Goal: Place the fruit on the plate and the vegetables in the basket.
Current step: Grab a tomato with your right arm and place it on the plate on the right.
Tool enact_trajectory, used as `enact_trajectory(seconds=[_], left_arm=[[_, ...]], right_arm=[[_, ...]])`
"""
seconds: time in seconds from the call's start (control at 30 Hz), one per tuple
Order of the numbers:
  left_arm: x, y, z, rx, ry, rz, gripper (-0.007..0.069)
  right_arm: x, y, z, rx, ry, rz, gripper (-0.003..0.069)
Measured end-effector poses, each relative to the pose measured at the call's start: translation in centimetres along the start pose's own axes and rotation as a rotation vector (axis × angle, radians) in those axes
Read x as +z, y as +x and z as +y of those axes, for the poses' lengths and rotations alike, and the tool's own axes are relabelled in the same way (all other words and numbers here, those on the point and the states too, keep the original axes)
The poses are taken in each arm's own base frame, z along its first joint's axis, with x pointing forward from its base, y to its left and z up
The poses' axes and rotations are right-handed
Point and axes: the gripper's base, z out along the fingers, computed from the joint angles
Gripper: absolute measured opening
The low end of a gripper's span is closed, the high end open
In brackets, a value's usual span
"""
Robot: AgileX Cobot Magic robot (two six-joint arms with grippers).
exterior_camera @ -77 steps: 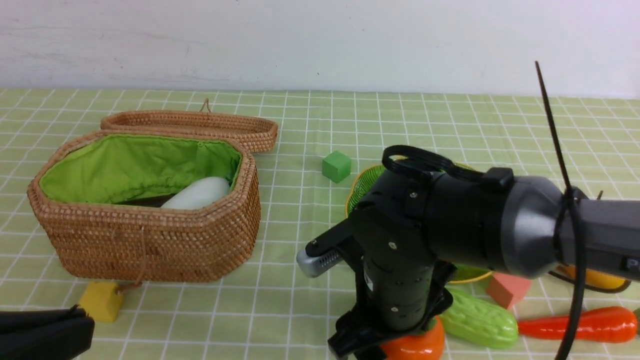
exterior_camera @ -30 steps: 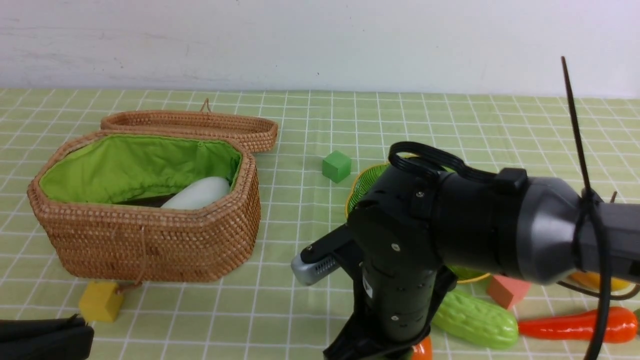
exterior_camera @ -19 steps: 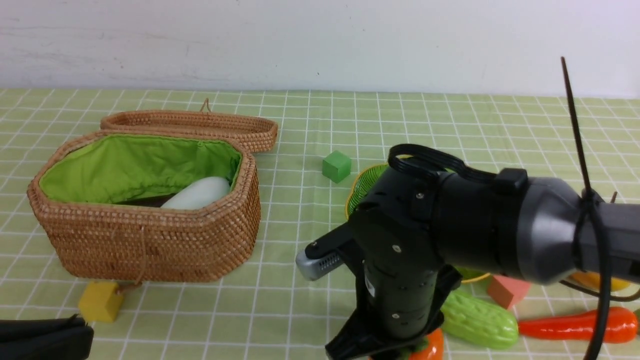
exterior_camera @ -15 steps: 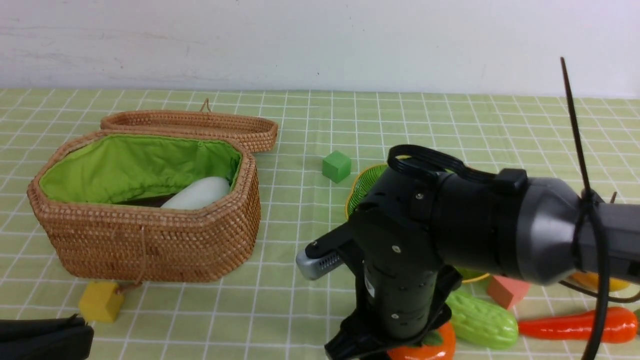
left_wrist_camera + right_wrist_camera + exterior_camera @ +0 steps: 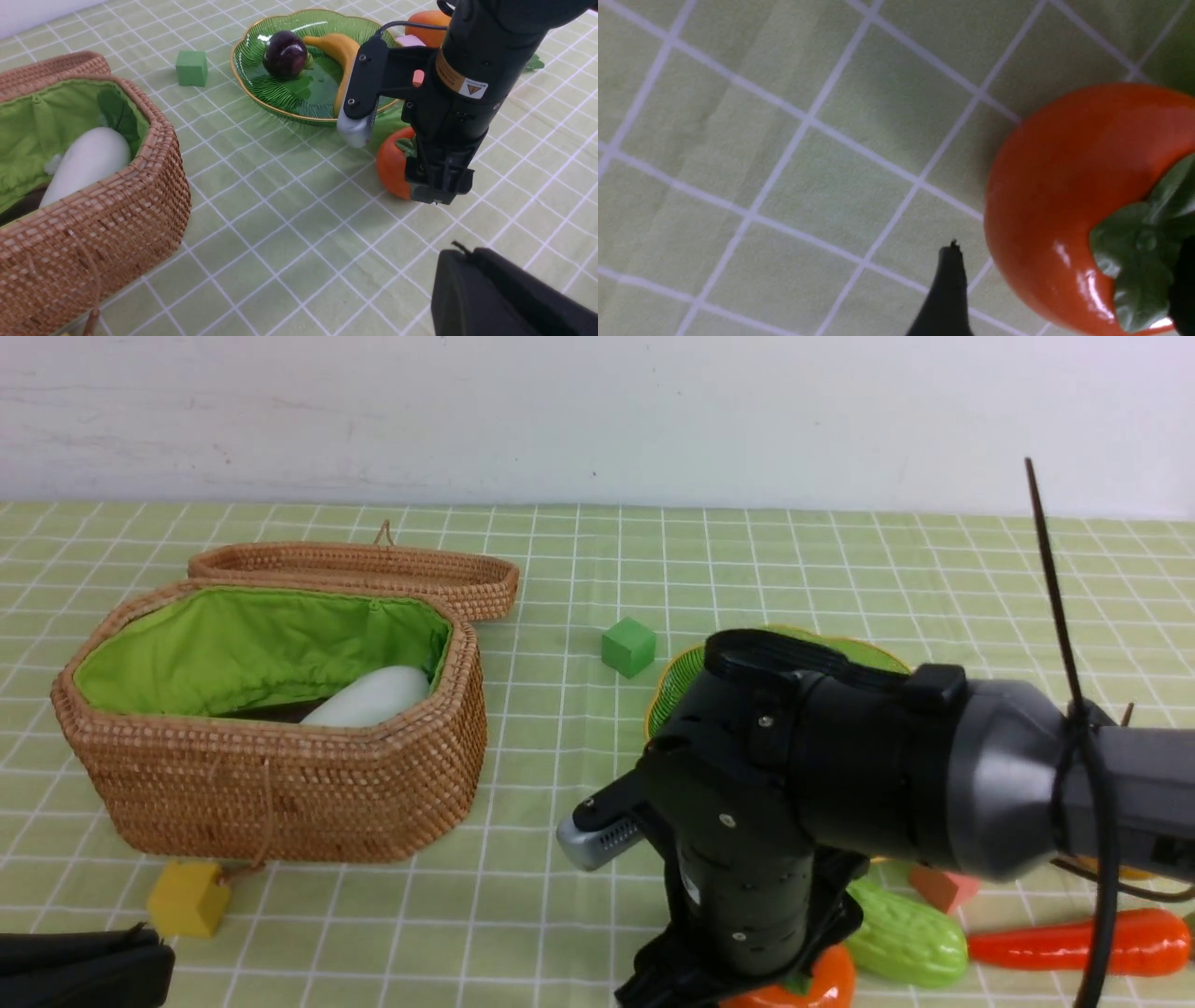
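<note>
The orange persimmon point(image 5: 1069, 196) with its green leaf cap sits on the cloth between the fingers of my right gripper point(image 5: 1066, 261). That gripper is open, and one finger point(image 5: 948, 289) stands clear of the fruit. In the front view the right gripper point(image 5: 709, 989) hangs at the near edge, beside the persimmon point(image 5: 826, 980). The green plate point(image 5: 243, 79) holds a mangosteen point(image 5: 285, 53) and a banana point(image 5: 343, 51). The basket point(image 5: 280, 784) holds the white radish point(image 5: 369, 695). A green gourd point(image 5: 906, 938) and a carrot point(image 5: 1074, 938) lie on the cloth. My left gripper point(image 5: 460, 252) is shut and empty.
The wicker lid point(image 5: 355, 569) lies behind the basket. A green cube point(image 5: 627, 646) sits left of the plate, a yellow cube point(image 5: 187, 896) by the basket's front and a pink cube point(image 5: 938, 887) near the gourd. An orange-yellow mango point(image 5: 427, 21) lies beyond the plate.
My right gripper's jaws have stayed wide open around the persimmon, and the arm has sunk a little. More of the persimmon now shows to the gripper's right. The left arm has stayed put.
</note>
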Motion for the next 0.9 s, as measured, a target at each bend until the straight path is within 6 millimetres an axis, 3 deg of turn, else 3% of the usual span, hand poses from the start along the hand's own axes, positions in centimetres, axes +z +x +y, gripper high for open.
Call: enact_trajectory(seconds=[0.4,0.5,0.63,0.9], left_arm=[[0.0,0.0,0.0,0.0,0.0,-0.002,-0.001],[0.0,0.0,0.0,0.0,0.0,-0.002,-0.001],[0.0,0.0,0.0,0.0,0.0,-0.002,-0.001],[0.0,0.0,0.0,0.0,0.0,-0.001,-0.0009]], right_arm=[[1.7,-0.5,0.5,-0.036,0.073,0.021,0.0587],[1.9,-0.6,0.5,-0.043,0.087,0.026,0.0564],[1.8,-0.5,0.7,-0.058,0.1,0.021,0.0441],[1.9,-0.4,1.1,-0.079,0.109,0.018,0.0438]])
